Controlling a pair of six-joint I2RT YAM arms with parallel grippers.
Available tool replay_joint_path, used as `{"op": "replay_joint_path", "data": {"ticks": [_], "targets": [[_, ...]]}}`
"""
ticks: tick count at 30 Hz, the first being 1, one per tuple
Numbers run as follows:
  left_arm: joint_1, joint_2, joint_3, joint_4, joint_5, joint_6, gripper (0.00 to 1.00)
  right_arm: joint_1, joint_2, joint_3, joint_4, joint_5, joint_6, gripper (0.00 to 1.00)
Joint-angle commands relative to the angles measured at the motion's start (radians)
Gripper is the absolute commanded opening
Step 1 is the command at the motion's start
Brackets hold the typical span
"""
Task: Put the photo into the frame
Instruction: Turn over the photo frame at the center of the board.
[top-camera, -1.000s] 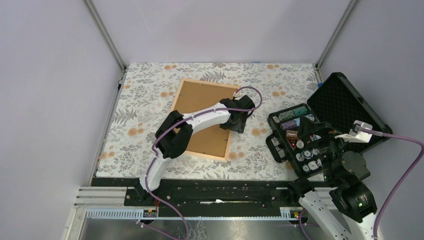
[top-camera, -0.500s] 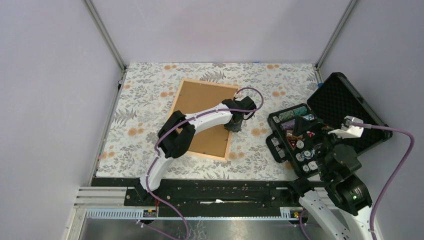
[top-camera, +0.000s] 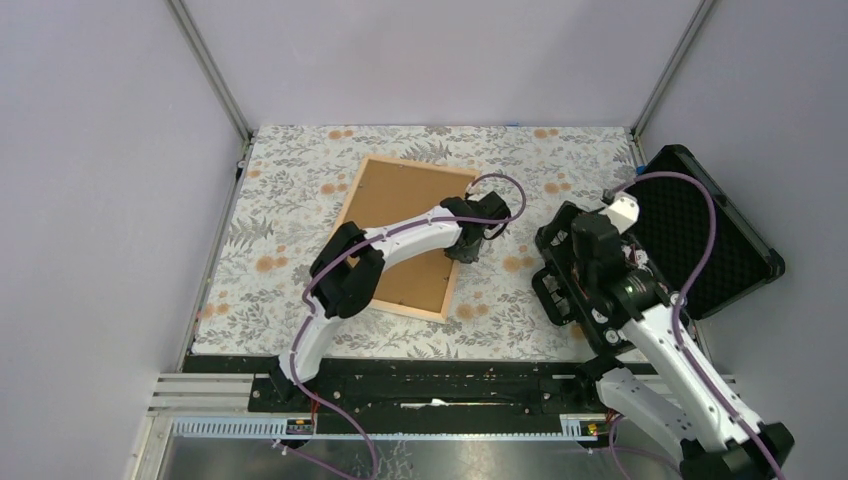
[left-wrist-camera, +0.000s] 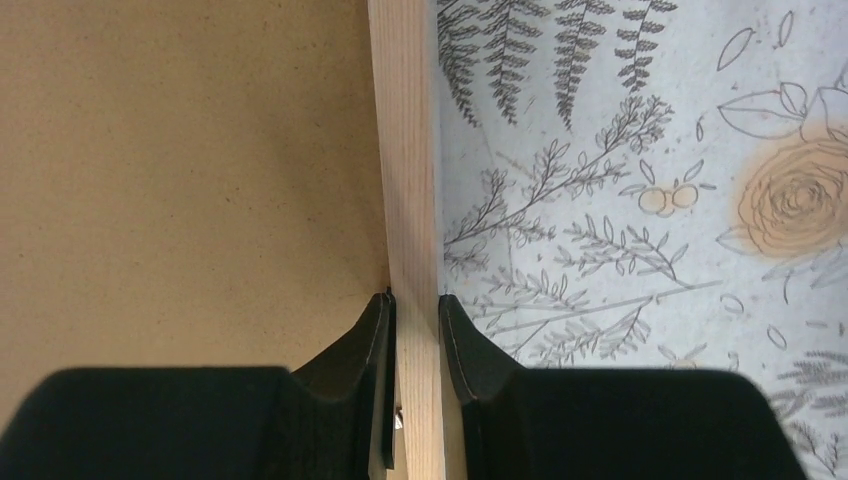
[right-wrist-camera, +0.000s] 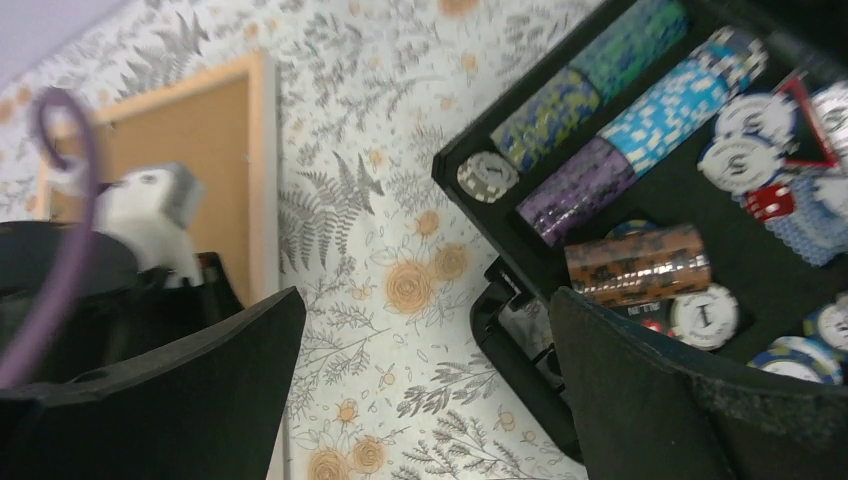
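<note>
Here the photo (top-camera: 395, 205) lies face down on the floral tablecloth (top-camera: 285, 200), brown board back up, apparently already inside the frame (top-camera: 420, 164). The left gripper (left-wrist-camera: 415, 325) is clamped on the frame's right rail, one finger against the board's edge, the other on the cloth side. Well to the right, the right gripper (right-wrist-camera: 428, 310) hovers with jaws wide apart over the near edge of the poker-chip case (top-camera: 690, 235), holding nothing. I judge this a seating or lifting step; any lift needs the frame kept level so the board doesn't slip out
</note>
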Motion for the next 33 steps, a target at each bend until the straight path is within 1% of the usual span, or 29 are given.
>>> {"op": "replay_joint_path", "data": {"ticks": [1, 4, 7, 10, 13, 16, 18, 21, 23, 25, 28, 31, 33], "targets": [[0.005, -0.193, 0.001, -0.001, -0.066, 0.067, 0.00, -0.106, 0.097, -0.011, 0.106, -0.203, 0.097, 1.00], [0.005, -0.247, -0.029, -0.001, -0.073, 0.071, 0.00, -0.227, 0.175, -0.020, 0.190, -0.429, 0.126, 1.00], [0.005, -0.289, -0.055, 0.006, -0.072, 0.079, 0.00, -0.263, 0.281, -0.001, 0.255, -0.572, 0.142, 1.00], [0.005, -0.323, -0.066, 0.006, -0.062, 0.091, 0.00, -0.316, 0.390, 0.004, 0.344, -0.774, 0.179, 1.00], [0.004, -0.362, -0.071, 0.006, -0.054, 0.101, 0.00, -0.322, 0.488, -0.003, 0.469, -0.924, 0.227, 1.00], [0.004, -0.391, -0.077, 0.006, -0.034, 0.109, 0.00, -0.314, 0.616, -0.010, 0.661, -1.094, 0.319, 0.99], [0.006, -0.407, -0.085, 0.006, -0.019, 0.113, 0.00, -0.289, 0.715, -0.018, 0.833, -1.182, 0.421, 0.94], [0.006, -0.430, -0.097, 0.006, -0.012, 0.118, 0.00, -0.212, 0.811, 0.013, 0.929, -1.214, 0.481, 0.92], [0.004, -0.439, -0.105, 0.007, -0.007, 0.119, 0.00, -0.146, 0.860, 0.023, 0.986, -1.198, 0.516, 0.92], [0.005, -0.444, -0.110, 0.006, 0.001, 0.120, 0.00, -0.104, 0.896, 0.019, 1.064, -1.175, 0.559, 0.91], [0.005, -0.455, -0.120, 0.006, 0.006, 0.120, 0.00, -0.055, 0.949, 0.037, 1.116, -1.151, 0.594, 0.89], [0.005, -0.468, -0.125, 0.005, 0.010, 0.122, 0.00, -0.021, 0.988, 0.066, 1.116, -1.122, 0.610, 0.82], [0.006, -0.480, -0.127, 0.005, 0.010, 0.125, 0.00, -0.005, 1.003, 0.078, 1.117, -1.103, 0.636, 0.71]]}}
